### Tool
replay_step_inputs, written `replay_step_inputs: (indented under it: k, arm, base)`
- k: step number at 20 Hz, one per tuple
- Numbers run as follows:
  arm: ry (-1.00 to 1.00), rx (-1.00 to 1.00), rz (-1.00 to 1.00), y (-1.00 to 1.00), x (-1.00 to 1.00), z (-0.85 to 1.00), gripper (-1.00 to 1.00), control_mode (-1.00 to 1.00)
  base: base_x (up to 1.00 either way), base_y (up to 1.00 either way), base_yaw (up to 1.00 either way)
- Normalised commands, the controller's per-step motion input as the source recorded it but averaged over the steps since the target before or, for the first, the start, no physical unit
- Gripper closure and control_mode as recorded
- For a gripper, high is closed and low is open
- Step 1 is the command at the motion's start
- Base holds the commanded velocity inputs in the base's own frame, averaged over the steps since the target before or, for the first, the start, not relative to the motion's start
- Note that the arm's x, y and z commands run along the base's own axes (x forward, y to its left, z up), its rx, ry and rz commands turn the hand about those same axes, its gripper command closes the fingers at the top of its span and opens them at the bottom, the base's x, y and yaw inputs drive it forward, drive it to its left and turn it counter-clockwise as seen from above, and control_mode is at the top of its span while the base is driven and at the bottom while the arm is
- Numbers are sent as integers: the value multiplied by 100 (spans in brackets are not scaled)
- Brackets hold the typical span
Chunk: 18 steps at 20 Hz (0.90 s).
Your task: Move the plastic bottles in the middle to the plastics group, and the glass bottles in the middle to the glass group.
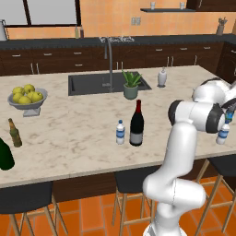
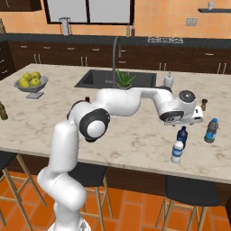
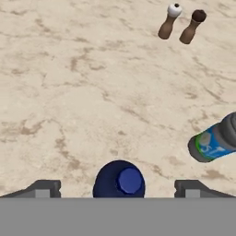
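Observation:
In the hand view the solid dark blue plastic bottle (image 3: 119,180) stands upright on the counter, seen cap-up. My gripper (image 3: 117,190) is open above it, with a finger well clear on each side. From the right base the gripper (image 2: 182,125) hangs just over this bottle (image 2: 182,136). The plastics group's clear bottle with a blue label (image 3: 212,144) (image 2: 210,131) stands close by. In the middle of the island stand the red-topped wine bottle (image 1: 136,123) and a clear blue-capped plastic bottle (image 1: 120,132). At the far left are the brown beer bottle (image 1: 14,132) and the dark green bottle (image 1: 4,154).
Another small clear bottle with a pale label (image 2: 177,152) stands near the front edge beside the dark blue one. Salt and pepper shakers (image 3: 179,25) stand further in. The sink (image 1: 92,85), a potted plant (image 1: 131,85), a soap dispenser (image 1: 162,77) and a fruit bowl (image 1: 26,97) sit behind.

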Motion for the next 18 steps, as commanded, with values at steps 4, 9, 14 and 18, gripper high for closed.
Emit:
replay_step_inputs:
  k: [4,9,14,18]
  arm:
    - [-8,9,1,20,-18,36,-100,-100]
    - [-3,0,2,84,-12,46,-100,-100]
    - [0,0,3,100,-14,35,-100,-100]
    - [0,0,6,100,-27,14,-100,-100]
  base:
    - [0,0,0]
    - [0,0,0]
    - [0,0,0]
    - [0,0,0]
